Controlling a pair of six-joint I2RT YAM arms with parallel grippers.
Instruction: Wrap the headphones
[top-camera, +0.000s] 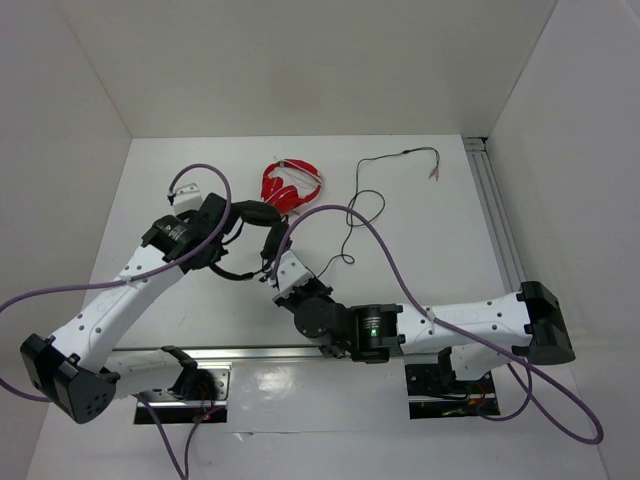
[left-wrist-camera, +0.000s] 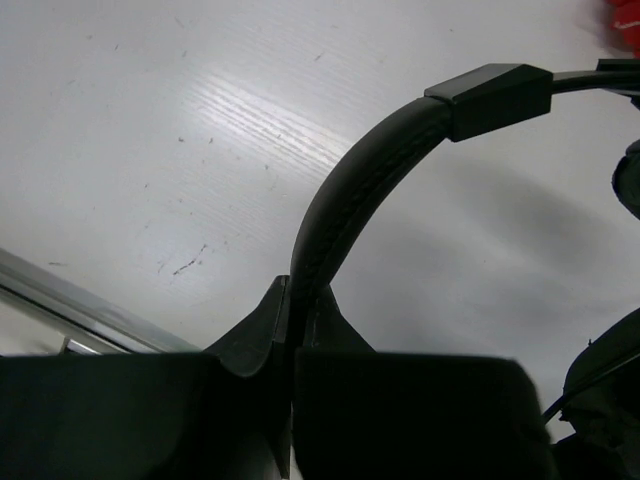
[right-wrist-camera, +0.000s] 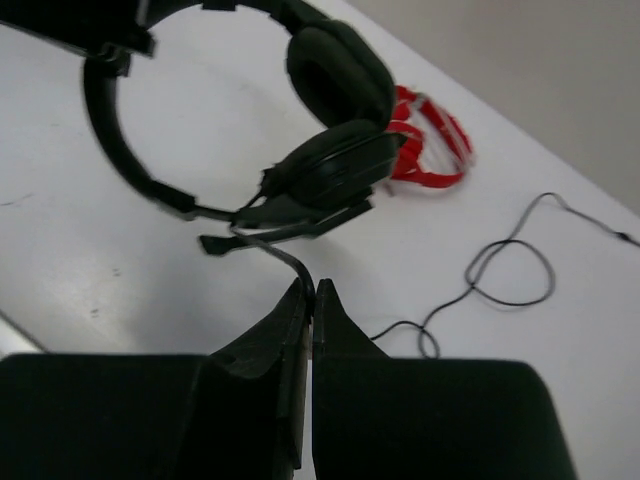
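Observation:
The black headphones (top-camera: 252, 240) are held up between my two grippers at the table's middle left. My left gripper (top-camera: 222, 238) is shut on the padded headband (left-wrist-camera: 365, 175), which rises from between its fingers (left-wrist-camera: 268, 325). My right gripper (top-camera: 274, 268) is shut on the thin black cable (right-wrist-camera: 285, 255) just below the lower earcup (right-wrist-camera: 335, 170). The second earcup (right-wrist-camera: 335, 70) sits above it. The rest of the cable (top-camera: 362, 205) lies loose on the table, looping toward the back right, where it ends in plugs (top-camera: 436, 172).
Small red headphones (top-camera: 293, 185) lie just behind the black ones, also in the right wrist view (right-wrist-camera: 425, 150). A metal rail (top-camera: 492, 205) runs along the right side and another (top-camera: 240, 352) along the near edge. White walls enclose the table.

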